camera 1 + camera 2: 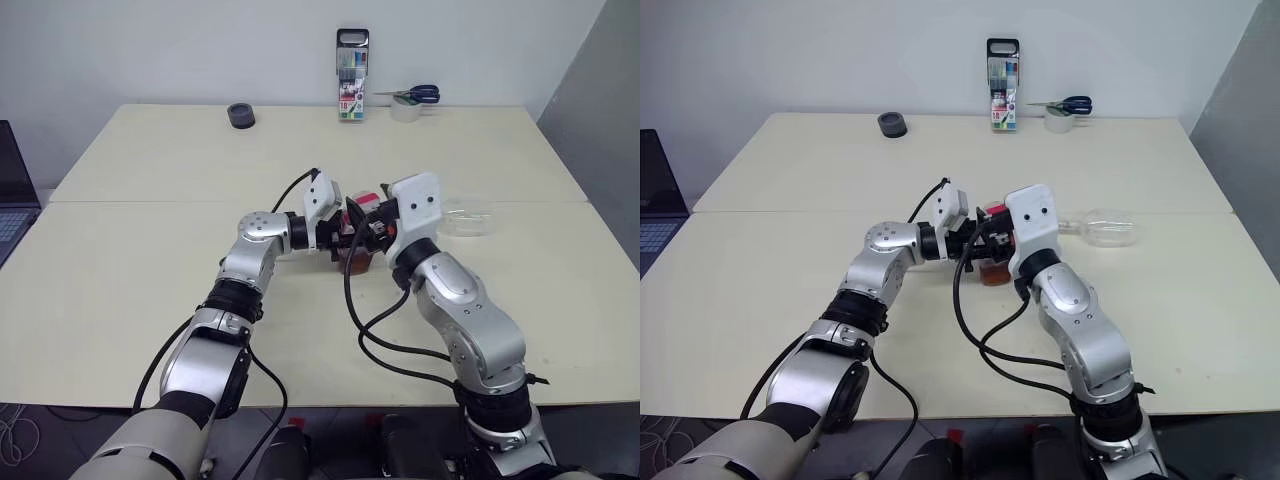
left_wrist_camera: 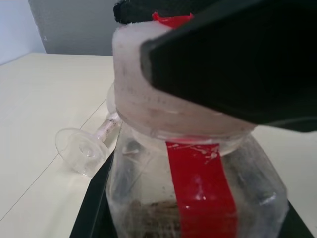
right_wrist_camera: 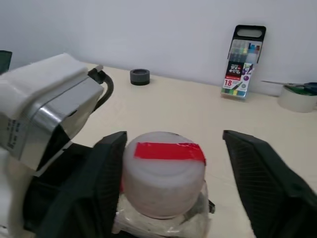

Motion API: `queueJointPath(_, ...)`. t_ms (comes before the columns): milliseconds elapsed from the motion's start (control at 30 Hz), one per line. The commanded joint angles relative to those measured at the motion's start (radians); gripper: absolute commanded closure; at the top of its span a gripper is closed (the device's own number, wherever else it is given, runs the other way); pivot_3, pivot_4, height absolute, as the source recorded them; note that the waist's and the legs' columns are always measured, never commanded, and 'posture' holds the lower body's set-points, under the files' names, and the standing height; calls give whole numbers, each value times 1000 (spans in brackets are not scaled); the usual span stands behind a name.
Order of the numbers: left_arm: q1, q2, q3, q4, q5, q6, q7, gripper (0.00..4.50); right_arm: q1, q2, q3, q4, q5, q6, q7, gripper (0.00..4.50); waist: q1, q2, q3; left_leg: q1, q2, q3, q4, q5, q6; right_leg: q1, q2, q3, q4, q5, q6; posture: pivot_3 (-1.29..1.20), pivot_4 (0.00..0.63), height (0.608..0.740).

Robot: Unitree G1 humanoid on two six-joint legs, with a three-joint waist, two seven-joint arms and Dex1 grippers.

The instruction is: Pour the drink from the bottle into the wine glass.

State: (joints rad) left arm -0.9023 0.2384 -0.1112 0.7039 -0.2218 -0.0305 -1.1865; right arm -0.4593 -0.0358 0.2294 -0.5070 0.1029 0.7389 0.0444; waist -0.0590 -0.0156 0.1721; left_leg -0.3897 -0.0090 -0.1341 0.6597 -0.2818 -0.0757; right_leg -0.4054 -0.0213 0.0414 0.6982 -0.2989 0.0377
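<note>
While we scan from the left of the cream table (image 1: pixel 150 270), we first meet the edge of a laptop (image 1: pixel 12 200) at the table's far left side, and a small black ring-shaped object (image 1: pixel 241 116) near the back edge. Moving toward the middle, we see the left gripper (image 1: pixel 338 236) reaching level toward the right, its black fingers clamped tight on the body of the bottle (image 2: pixel 198 198), which stands upright near the table's centre. Through the clear plastic we see the reddish-brown drink (image 1: pixel 357 262) low in the bottle, and a red strip runs down its side. Its cap (image 3: pixel 163 171), pale with a red strip across the top, is still on. Behind it, at the back edge, a case of marker pens (image 1: pixel 352 75) stands upright against the wall.

Next we come to the right gripper (image 3: pixel 173 173), held over the cap with one finger on either side; one finger (image 3: pixel 106 173) lies close against the cap, the other (image 3: pixel 257 173) stands well apart from it, so the jaws are parted and grip nothing.

Further right, the wine glass (image 1: pixel 1102 228) lies on its side on the table, near the bottle but apart from it. At the back right, scissors (image 1: pixel 412 95) rest on a roll of tape (image 1: pixel 405 110).
</note>
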Motion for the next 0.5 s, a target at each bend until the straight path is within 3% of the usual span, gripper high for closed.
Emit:
queueJointPath(33, -12, 4, 16, -46, -8, -18, -4, 2829, -16, 5, -25, -22, -14, -35, -4, 2594, 0, 0, 0, 0, 0, 0, 0, 0, 0, 0, 0, 0, 0, 0, 0, 0, 150, 740)
queueJointPath(233, -6, 10, 14, -54, -10, -16, -15, 2829, -13, -10, -22, -13, 18, -54, 61, 2664, 0, 0, 0, 0, 0, 0, 0, 0, 0, 0, 0, 0, 0, 0, 0, 0, 150, 740)
queueJointPath(367, -15, 20, 7, -46, -12, -28, -58, 2830, -90, -218, -20, 99, 97, -200, 409, 2664, -1, 0, 0, 0, -1, 0, 1, -1, 3, 0, 0, 0, 0, 0, 0, 0, 150, 740)
queueJointPath(500, -24, 32, 5, -45, -14, -40, -101, 2838, -226, -390, -116, 267, 319, -144, 771, 2664, -2, 0, 0, 0, -1, 0, 1, -2, 3, 1, 0, -1, 0, 0, 0, 0, 150, 740)
